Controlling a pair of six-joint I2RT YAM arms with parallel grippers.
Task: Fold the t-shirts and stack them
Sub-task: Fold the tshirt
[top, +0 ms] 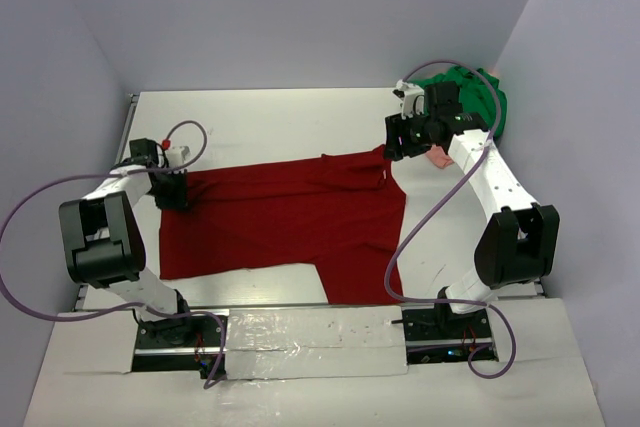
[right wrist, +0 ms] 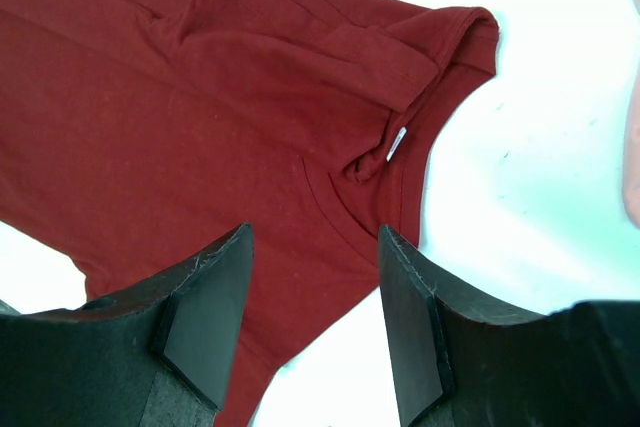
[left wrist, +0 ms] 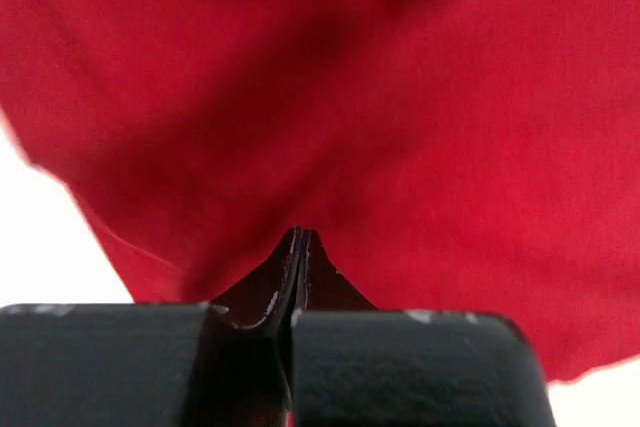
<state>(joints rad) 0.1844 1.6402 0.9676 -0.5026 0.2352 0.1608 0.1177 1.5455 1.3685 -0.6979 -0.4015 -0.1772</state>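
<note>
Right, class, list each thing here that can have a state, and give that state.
Red shirt: far side folded over, collar end rumpled.
Green shirt: bunched, far right corner.
Pink shirt: crumpled beside it, mostly hidden.
Left gripper: shut over red shirt's edge.
Right gripper: open over collar.

From overhead, looking down from above and behind the arm bases, standing far back and taking in the whole table (top: 270, 122), bases lying along the bottom edge. From the left wrist, pressing close against the dark red t-shirt (left wrist: 420, 97), blurred cloth filling the frame above the fingertips (left wrist: 290, 267) at bottom centre. From the right wrist, looking down from higher, past its fingers (right wrist: 205, 297), catching the collar (right wrist: 415, 167) at upper right. Sharing that shirt across all three.
</note>
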